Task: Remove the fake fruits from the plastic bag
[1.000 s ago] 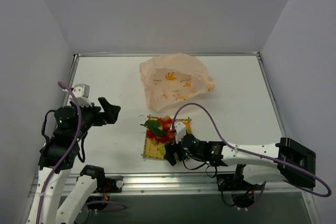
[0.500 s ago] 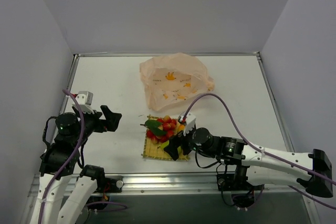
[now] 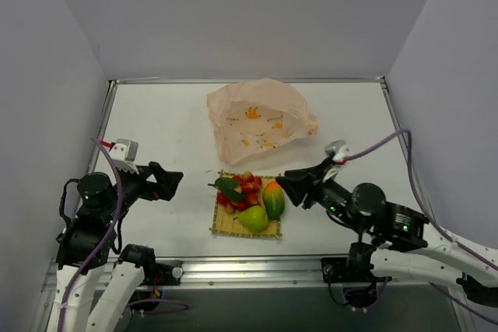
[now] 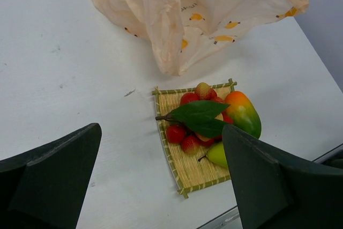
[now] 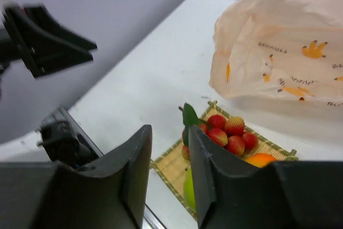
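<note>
Left tool (image 3: pixel 173 184) gapes empty — berries (image 4: pixel 177 133), pear (image 4: pixel 218 154), mango (image 4: pixel 244 112) lie on mat (image 4: pixel 193 171).

No writing can be read. The plastic bag (image 5: pixel 278 20), toward 2 o'clock in the right wrist view, carries short dark printed lines (image 5: pixel 270 45) beside its orange marks (image 5: pixel 313 49), all too small and blurred to make out
</note>
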Motion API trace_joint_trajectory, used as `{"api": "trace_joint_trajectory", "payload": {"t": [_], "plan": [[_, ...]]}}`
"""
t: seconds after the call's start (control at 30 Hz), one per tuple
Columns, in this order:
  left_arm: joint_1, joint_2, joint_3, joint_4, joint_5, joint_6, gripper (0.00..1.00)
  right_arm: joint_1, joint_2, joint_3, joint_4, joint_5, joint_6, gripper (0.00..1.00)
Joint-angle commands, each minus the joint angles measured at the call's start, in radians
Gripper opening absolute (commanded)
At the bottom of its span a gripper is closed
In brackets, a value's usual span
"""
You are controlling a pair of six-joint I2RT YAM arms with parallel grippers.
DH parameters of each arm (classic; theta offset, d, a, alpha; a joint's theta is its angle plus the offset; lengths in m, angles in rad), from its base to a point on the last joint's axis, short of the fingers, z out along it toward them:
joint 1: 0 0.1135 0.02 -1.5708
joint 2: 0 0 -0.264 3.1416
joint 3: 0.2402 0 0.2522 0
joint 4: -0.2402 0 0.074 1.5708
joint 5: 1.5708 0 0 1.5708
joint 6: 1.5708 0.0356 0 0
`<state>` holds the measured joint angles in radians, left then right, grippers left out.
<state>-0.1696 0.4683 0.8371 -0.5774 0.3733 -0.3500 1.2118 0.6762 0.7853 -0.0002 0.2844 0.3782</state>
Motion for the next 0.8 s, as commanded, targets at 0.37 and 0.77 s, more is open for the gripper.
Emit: {"api": "trace_joint_trajectory", "payload": {"t": [0.37, 0.77], "plan": [[0.004, 0.038, 0.259, 0.004, 0.035, -0.069, 0.94, 0.005, -0.503, -0.090, -0.083, 0.320, 0.059, 1.00], [0.004, 0.044, 0.277, 0.003, -0.043, -0.095, 0.94, 0.005, -0.489, -0.075, -0.109, 0.494, 0.059, 1.00]]}}
